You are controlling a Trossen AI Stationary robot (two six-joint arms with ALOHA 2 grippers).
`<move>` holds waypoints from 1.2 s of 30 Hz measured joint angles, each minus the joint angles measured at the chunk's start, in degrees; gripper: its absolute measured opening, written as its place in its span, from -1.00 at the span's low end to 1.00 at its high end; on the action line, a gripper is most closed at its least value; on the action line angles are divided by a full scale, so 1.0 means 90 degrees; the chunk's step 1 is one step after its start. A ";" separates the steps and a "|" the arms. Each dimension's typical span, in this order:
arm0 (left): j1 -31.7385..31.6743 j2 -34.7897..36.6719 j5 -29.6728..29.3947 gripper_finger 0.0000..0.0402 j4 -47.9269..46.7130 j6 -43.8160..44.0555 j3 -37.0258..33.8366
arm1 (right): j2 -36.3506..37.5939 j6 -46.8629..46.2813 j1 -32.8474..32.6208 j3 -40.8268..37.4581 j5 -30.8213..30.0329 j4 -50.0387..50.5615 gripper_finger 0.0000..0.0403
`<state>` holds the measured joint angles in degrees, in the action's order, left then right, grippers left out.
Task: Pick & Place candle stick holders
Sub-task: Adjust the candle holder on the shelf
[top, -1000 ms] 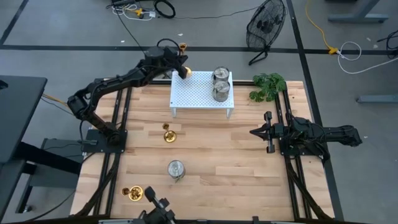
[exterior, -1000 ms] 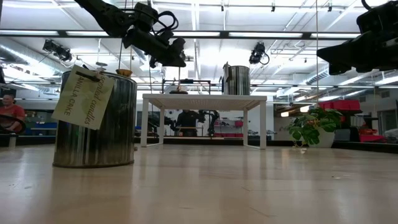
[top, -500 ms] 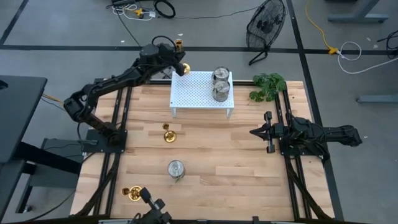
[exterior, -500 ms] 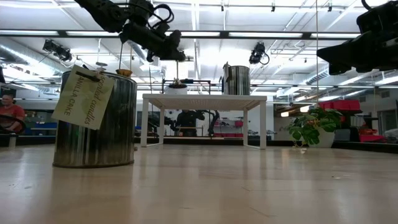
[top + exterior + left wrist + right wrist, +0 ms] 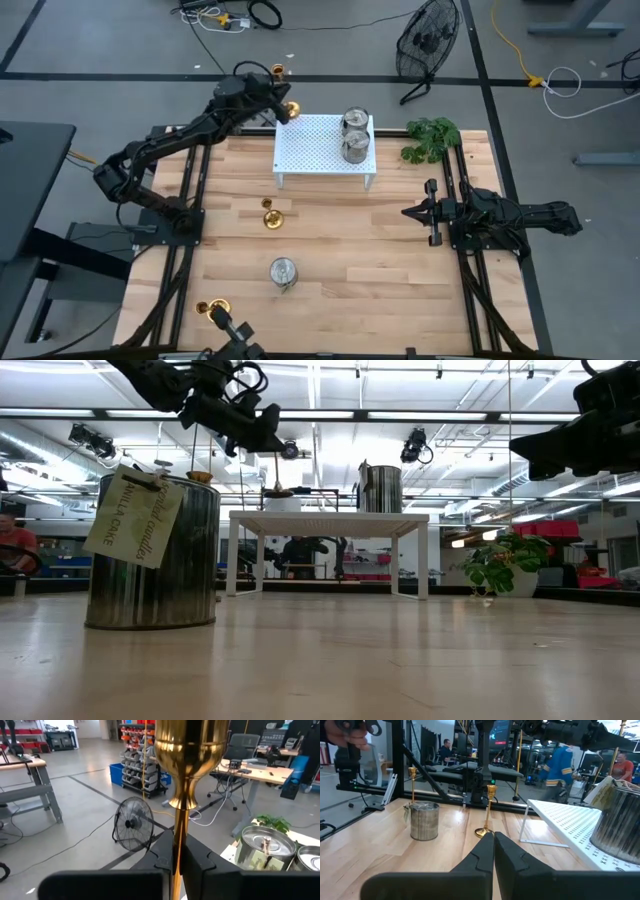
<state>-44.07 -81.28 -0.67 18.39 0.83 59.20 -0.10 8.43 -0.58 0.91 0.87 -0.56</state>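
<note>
**Operator:** Gold candle stick holder point(image 5: 186, 795) is clamped by its slim stem in my left gripper point(image 5: 272, 95), cup end away from the wrist. I have it up in the air beside the back left corner of the white perforated rack point(image 5: 322, 145); from the low view the gripper point(image 5: 262, 432) is well above the rack top point(image 5: 328, 516).

**Observer:** And your right side?

**Operator:** Right gripper point(image 5: 421, 212) waits well above the table point(image 5: 370, 260), its fingers pressed together with nothing between them. Out ahead of those fingers stand a gold holder point(image 5: 488, 812) and a silver can-like holder point(image 5: 424, 820), both upright on the wood.

**Observer:** Where are the others?

**Operator:** Two silver holders point(image 5: 355, 135) sit touching each other on the rack, on the end away from my left gripper. On the table, one gold holder point(image 5: 271, 215) stands in front of the rack, the silver one point(image 5: 283, 271) nearer the front edge, and another gold holder point(image 5: 213, 309) stands near the front left corner. A green leafy plant point(image 5: 431, 137) sits just beyond the rack, off my right gripper's side.
</note>
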 joint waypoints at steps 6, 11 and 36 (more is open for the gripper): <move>-0.0242 -0.0004 0.0333 -0.89 -0.0053 0.0056 0.0000 | 0.0000 0.0001 0.0000 0.0000 0.0001 -0.0001 -0.91; -0.0252 -0.0004 0.0612 -0.90 -0.0199 0.0136 0.0000 | 0.0000 0.0001 0.0000 0.0000 0.0002 -0.0002 -0.91; -0.0182 -0.0722 0.0689 -0.89 -0.0277 0.0120 -0.0007 | 0.0000 0.0001 0.0000 0.0000 0.0002 -0.0001 -0.91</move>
<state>-45.71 -87.78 5.52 15.90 1.91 59.13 -0.10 8.43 -0.58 0.91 0.89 -0.57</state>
